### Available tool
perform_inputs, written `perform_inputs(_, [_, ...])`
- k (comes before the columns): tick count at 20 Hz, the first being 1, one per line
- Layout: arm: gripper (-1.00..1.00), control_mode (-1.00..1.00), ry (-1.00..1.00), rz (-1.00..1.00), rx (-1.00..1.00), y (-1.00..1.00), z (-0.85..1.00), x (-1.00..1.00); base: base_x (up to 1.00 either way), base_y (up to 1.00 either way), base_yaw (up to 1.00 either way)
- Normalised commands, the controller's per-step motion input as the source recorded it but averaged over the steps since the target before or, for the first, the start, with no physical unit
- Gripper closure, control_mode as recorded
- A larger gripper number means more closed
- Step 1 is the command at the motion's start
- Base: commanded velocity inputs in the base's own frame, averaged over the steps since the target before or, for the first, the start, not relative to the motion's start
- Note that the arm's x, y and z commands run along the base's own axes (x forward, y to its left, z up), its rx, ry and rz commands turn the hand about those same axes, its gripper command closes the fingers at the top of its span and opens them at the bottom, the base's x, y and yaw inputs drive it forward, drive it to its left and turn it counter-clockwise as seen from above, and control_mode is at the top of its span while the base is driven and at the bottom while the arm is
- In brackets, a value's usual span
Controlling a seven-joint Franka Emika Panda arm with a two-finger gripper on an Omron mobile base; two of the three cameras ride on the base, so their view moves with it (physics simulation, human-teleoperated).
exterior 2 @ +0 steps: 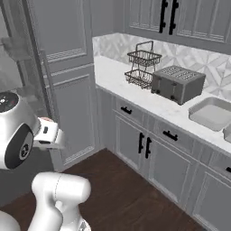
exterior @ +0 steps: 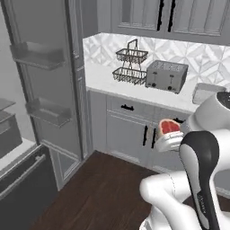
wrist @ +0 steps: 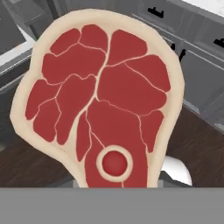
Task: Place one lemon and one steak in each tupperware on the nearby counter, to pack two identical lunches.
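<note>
The jaws were closed on the steak (wrist: 103, 103), a pale tan-rimmed cut with dark red flesh split by thin pale seams and a small round bone ring near its lower end. In the hand view it stood right against the camera, covering the fingertips, so the pads themselves could not be made out. In the left base view the steak (exterior: 169, 127) showed as a small red patch with a pale rim at the end of the gripper (exterior: 170, 137), held in the air in front of the grey cabinet fronts (exterior: 130, 130), below the level of the counter (exterior: 108, 74) and above the dark wood floor (exterior: 99, 193).

On the white counter, near its left end, stood a black two-tier wire basket (exterior 2: 143, 65), and just to its right a grey toaster (exterior 2: 177, 84). Farther right along the counter lay a grey tupperware (exterior 2: 212, 113), shallow with a raised rim; at the right edge of the right base view the corner of a second tupperware (exterior 2: 227, 133) showed just beside it. Both were well apart from the held steak. Left of the counter rose a tall grey open door (exterior: 42, 90) with shelves on its inner face.
</note>
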Motion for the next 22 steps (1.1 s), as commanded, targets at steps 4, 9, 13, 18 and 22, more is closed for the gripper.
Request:
perform_inputs(4, [1.00,1.00,0.00,0.00,0.00,0.00,0.00,0.00,0.00,-0.03,-0.99])
perform_inputs(9, [1.00,1.00,0.00,0.00,0.00,0.00,0.00,0.00,0.33,-0.49,-0.84])
perform_inputs(13, [1.00,1.00,0.00,0.00,0.00,0.00,0.00,0.00,0.98,-0.04,-0.55])
perform_inputs(18, [1.00,1.00,0.00,0.00,0.00,0.00,0.00,0.00,1.00,0.15,-0.16])
perform_inputs(22, [1.00,1.00,0.00,0.00,0.00,0.00,0.00,0.00,1.00,0.25,-0.12])
